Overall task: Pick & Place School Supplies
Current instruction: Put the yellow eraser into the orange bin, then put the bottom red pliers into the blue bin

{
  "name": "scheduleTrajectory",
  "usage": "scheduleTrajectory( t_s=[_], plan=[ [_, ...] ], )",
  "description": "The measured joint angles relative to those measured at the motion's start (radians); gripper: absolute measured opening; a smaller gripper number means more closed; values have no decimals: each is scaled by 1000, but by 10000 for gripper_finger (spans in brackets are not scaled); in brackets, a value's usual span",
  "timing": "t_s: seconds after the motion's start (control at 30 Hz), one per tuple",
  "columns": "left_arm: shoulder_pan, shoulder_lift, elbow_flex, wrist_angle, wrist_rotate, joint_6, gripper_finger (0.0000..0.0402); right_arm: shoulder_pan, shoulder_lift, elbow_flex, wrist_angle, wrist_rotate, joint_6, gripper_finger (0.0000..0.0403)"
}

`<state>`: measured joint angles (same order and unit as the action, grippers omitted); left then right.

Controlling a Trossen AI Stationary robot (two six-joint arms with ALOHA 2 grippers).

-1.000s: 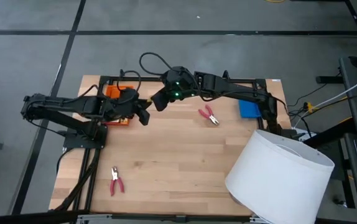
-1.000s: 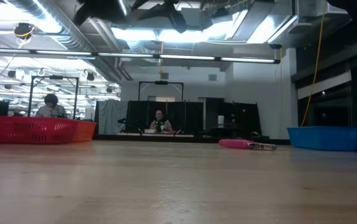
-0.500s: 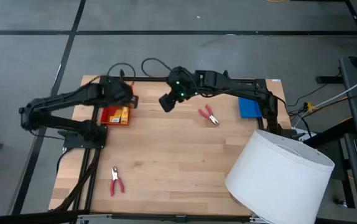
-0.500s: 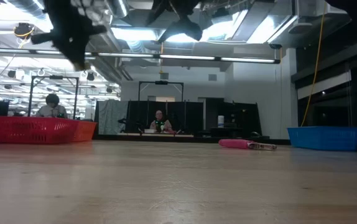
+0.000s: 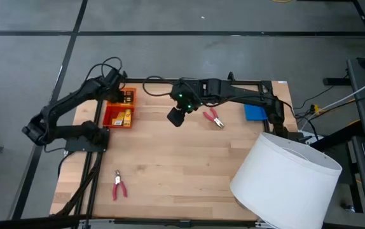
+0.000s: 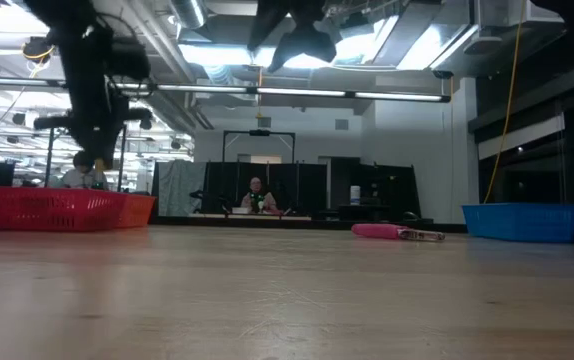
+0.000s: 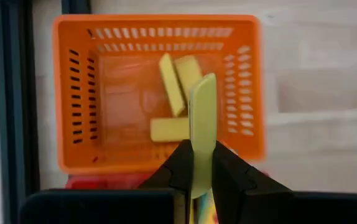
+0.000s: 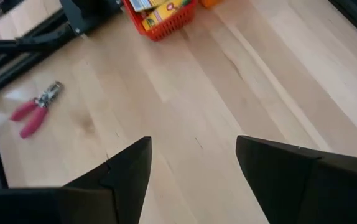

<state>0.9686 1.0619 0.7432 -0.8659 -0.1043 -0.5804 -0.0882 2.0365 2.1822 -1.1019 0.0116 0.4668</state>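
Note:
My left gripper (image 7: 200,155) (image 5: 116,86) hovers over the orange tray (image 7: 66,93) (image 5: 129,97) at the table's far left, shut on a small yellow block (image 7: 203,106). Three more yellow blocks (image 7: 173,93) lie flat in that tray. Beside it, the red tray (image 5: 109,118) holds yellow packs (image 5: 125,117). My right gripper (image 8: 191,149) (image 5: 176,116) is open, above bare wood near the table's middle. One red-handled pliers (image 5: 214,117) (image 6: 397,232) lies just right of it. The other pliers (image 5: 117,184) (image 8: 32,112) lies at the near left. My left gripper pinches the yellow block by one end (image 7: 202,163) between its two fingers, coming from above and pointing down. The fingers lie along the block, and most of its length sticks out past the fingertips. It is lifted clear above the orange tray.
A blue tray (image 5: 254,112) (image 6: 522,222) sits at the far right. A big white cylinder (image 5: 287,181) covers the near right corner. A black frame (image 5: 189,81) runs along the far and left edges. People (image 6: 255,195) sit in the room behind. Bare wood lies in the middle.
My left gripper has swung from beside the red tray toward the table's far left corner, ending over the orange tray, and has come down into the low view. My right gripper has moved a little toward the near edge and the right, toward the nearby pliers.

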Motion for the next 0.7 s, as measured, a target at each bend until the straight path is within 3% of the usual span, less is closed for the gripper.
scheduleTrajectory(
  t_s=[0.23,0.43,0.7],
  plan=[
    [44,9,-137,220,-7,-54,27,8,0,0,-23,25,-26,238],
    [56,38,-155,308,-28,-40,31,7,0,0,-37,34,-34,238],
    [54,30,-155,331,-33,-12,184,4,0,0,-45,73,-47,238]
  ],
)
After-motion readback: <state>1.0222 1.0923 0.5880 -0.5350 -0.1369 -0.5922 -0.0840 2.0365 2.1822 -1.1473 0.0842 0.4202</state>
